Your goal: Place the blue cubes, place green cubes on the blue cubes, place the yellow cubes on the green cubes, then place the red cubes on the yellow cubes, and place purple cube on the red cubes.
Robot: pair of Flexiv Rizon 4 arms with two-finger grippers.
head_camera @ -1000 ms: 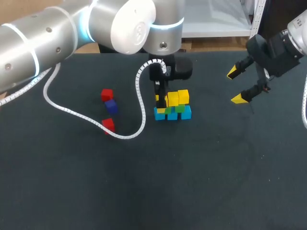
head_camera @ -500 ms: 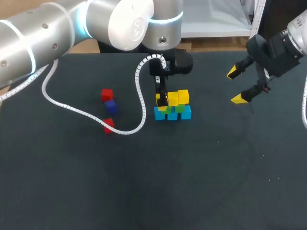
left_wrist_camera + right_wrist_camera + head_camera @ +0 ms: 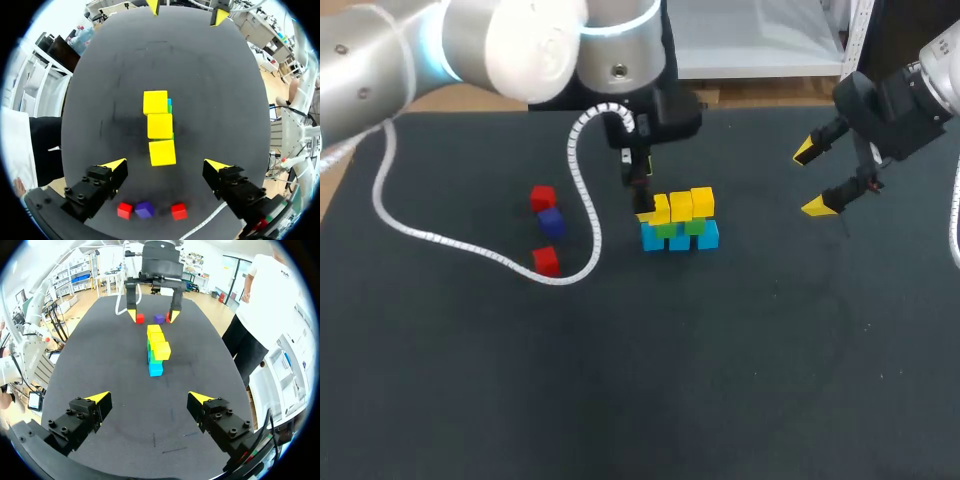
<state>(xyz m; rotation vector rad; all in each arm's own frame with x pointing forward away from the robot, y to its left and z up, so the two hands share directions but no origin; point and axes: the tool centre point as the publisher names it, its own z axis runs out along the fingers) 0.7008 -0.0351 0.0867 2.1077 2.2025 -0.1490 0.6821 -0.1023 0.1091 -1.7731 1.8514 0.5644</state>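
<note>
Red cube (image 3: 546, 260) perhaps touching white cable (image 3: 557, 282)

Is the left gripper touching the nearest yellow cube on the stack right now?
Apart. The left wrist view shows the left gripper open, with dark table showing between each of its fingers and the nearest yellow cube.

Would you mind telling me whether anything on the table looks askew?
Slightly: the yellow cubes on top are not in a straight line. The end cube farthest from the left gripper sits shifted sideways from its neighbours. Nothing is toppled.
</note>
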